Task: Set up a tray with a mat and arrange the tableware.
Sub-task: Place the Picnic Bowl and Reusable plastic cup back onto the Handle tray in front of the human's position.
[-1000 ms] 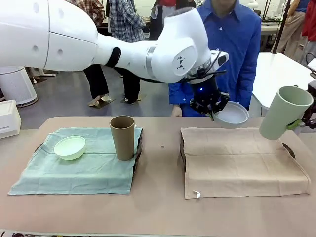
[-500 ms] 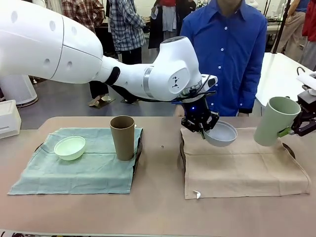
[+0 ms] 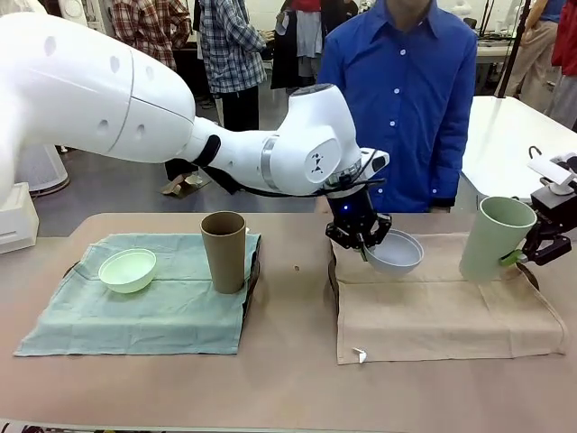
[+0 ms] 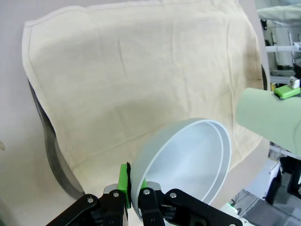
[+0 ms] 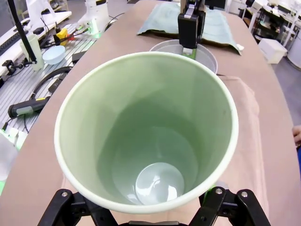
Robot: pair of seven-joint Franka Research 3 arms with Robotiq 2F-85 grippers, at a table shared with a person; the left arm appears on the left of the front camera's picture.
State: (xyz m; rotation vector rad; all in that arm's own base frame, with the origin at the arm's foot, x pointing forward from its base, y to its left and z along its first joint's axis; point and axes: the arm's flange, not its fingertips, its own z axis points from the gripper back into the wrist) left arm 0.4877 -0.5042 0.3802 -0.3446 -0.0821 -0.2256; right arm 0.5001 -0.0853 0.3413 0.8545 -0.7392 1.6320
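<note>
Two hands loaded over the beige mat (image 3: 442, 302). Left hand (image 3: 361, 236) pinches the rim of the white bowl (image 3: 394, 252), tilted, low over the mat's far left corner. Right hand (image 3: 541, 248) grasps the pale green cup (image 3: 491, 239), tilted, at the mat's far right. Mint bowl (image 3: 127, 269) and brown cup (image 3: 224, 251) sit on the green mat (image 3: 135, 311), tabletop (image 3: 288, 388) left.

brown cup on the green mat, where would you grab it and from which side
Pinch the rim wall of the brown cup from straight above, one finger inside the open mouth. It stands upright, tall and handleless. The mint green bowl sits well to its left, leaving room.
</note>
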